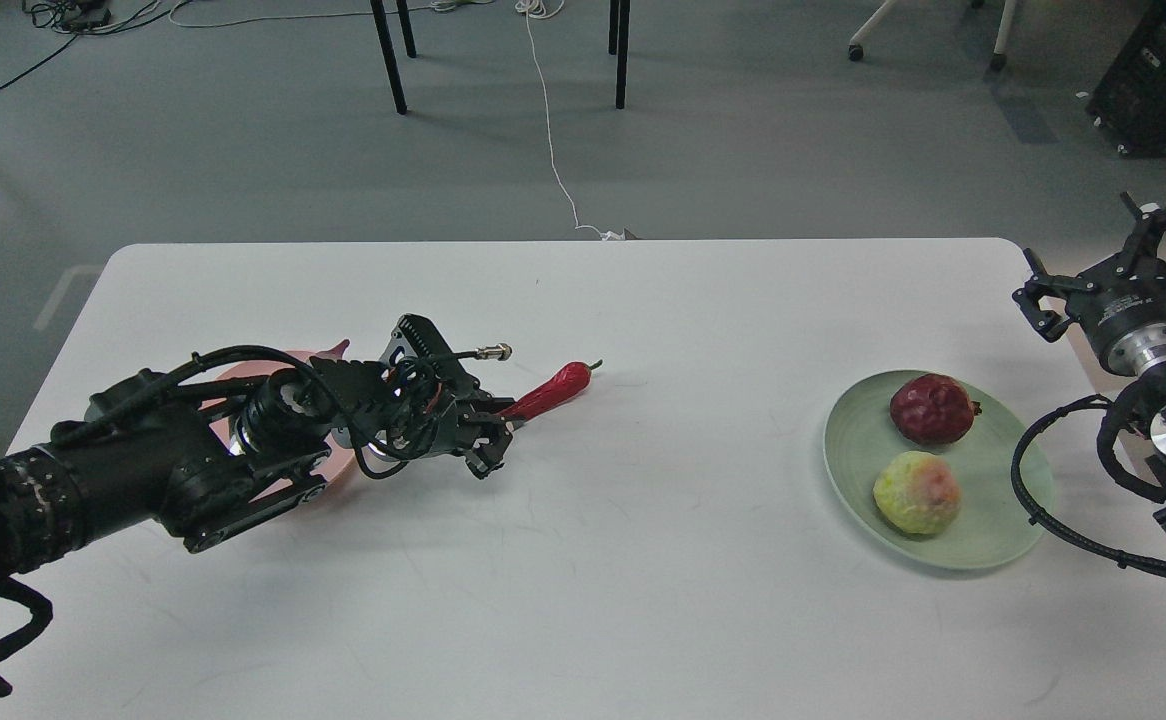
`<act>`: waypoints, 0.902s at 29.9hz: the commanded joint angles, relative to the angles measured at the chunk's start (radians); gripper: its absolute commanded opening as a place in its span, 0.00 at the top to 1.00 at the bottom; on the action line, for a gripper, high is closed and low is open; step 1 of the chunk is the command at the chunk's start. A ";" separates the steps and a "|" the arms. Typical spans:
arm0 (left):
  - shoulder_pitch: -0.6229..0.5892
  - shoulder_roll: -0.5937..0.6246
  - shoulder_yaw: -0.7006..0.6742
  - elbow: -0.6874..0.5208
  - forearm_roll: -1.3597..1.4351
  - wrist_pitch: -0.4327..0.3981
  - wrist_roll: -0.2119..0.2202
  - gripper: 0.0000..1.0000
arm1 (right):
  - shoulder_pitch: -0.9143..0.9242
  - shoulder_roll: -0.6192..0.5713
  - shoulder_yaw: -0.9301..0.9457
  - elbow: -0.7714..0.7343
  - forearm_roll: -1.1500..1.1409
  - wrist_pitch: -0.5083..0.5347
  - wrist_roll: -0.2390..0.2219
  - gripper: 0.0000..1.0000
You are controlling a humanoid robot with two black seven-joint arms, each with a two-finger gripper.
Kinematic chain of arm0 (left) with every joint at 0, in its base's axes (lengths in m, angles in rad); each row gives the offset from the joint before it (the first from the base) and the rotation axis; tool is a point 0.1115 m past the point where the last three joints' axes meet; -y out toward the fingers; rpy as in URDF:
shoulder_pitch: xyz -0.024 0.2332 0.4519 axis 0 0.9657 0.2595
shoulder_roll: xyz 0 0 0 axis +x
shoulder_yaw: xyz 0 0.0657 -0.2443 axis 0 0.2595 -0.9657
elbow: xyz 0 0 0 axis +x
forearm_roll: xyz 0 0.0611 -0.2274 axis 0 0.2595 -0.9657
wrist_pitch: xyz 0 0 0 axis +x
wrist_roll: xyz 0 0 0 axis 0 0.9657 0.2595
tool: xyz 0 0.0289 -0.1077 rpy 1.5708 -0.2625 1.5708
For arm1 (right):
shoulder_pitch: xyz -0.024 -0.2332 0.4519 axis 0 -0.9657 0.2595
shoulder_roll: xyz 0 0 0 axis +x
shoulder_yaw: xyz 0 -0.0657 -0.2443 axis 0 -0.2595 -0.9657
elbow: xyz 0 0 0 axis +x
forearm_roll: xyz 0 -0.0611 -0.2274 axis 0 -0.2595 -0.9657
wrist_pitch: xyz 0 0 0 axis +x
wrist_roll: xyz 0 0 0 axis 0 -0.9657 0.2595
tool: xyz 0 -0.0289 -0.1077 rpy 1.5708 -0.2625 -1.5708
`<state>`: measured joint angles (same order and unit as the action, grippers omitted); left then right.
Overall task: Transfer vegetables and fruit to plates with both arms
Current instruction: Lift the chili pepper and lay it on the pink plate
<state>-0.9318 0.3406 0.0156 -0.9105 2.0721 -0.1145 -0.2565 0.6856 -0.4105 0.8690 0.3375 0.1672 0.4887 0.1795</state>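
Observation:
My left gripper [491,432] is low over the table's middle left and shut on the tail end of the red chili pepper [551,388]. The pepper slants up to the right with its stem end off the table. My left arm covers most of the pink plate [341,465], and the eggplant is hidden behind it. The green plate [853,440] at the right holds the dark red pomegranate-like fruit [931,408] and the yellow-green fruit [916,492]. My right gripper [1103,262] is open and empty, raised at the table's right edge beyond the green plate.
The white table [643,560] ends just past the green plate on the right. Beyond its far edge are grey floor, black chair legs [388,55] and a white cable [553,150].

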 commanded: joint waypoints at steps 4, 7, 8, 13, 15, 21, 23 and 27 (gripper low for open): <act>-0.012 0.153 -0.057 -0.177 -0.026 0.027 -0.006 0.91 | -0.001 -0.010 -0.001 -0.003 0.000 0.000 0.000 0.01; -0.006 0.314 -0.130 -0.281 -0.081 0.030 -0.006 0.90 | -0.001 -0.031 0.001 -0.003 0.000 0.000 0.000 0.01; 0.001 0.369 -0.144 -0.300 -0.095 0.032 -0.006 0.90 | -0.003 -0.033 -0.001 -0.005 0.000 0.000 0.000 0.01; 0.060 0.632 -0.141 -0.321 -0.182 0.094 -0.079 0.90 | -0.004 -0.039 -0.002 -0.005 0.000 0.000 0.002 0.01; 0.111 0.688 -0.141 -0.314 -0.201 0.127 -0.101 0.90 | -0.006 -0.037 -0.002 -0.005 0.000 0.000 0.003 0.01; 0.266 0.701 -0.143 -0.222 -0.213 0.222 -0.102 0.88 | -0.001 -0.025 -0.005 -0.002 0.000 0.000 0.003 0.01; 0.297 0.669 -0.143 -0.171 -0.228 0.251 -0.104 0.86 | 0.006 -0.025 -0.005 0.000 -0.002 0.000 0.003 0.01; 0.309 0.618 -0.143 -0.148 -0.263 0.285 -0.102 0.46 | 0.008 -0.031 -0.013 0.003 -0.002 0.000 0.003 0.01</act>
<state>-0.6321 0.9861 -0.1263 -1.0750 1.8308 0.1435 -0.3602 0.6922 -0.4359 0.8632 0.3396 0.1661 0.4887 0.1826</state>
